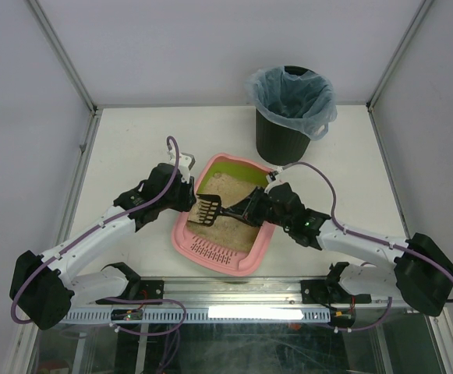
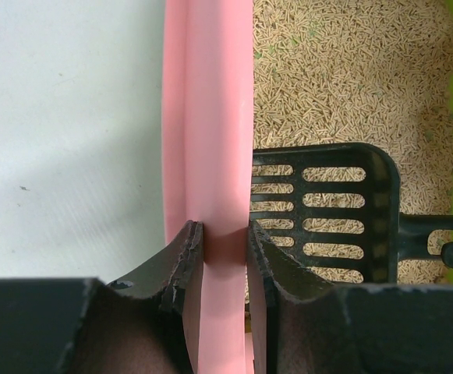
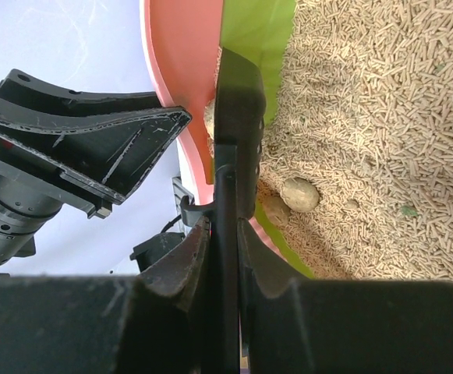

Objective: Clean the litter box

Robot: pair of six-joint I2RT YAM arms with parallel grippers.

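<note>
The litter box (image 1: 181, 234) is a pink tray with a lime-green inner wall, beige litter and a slotted grille at its near end, at the table's middle. My left gripper (image 1: 189, 193) is shut on its left pink rim (image 2: 207, 117), one finger on each side (image 2: 224, 230). My right gripper (image 1: 245, 210) is shut on the handle of the black slotted scoop (image 1: 208, 209), whose head sits low over the litter near the left wall (image 2: 327, 210). In the right wrist view the handle (image 3: 238, 101) runs between my fingers (image 3: 224, 226). Two round grey clumps (image 3: 299, 193) lie in the litter beside the green wall.
A black cylindrical bin (image 1: 291, 113) lined with a pale blue bag stands at the back right, beyond the tray. White enclosure walls bound the table at the back and on both sides. The left gripper's body (image 3: 93, 148) shows just outside the tray's rim.
</note>
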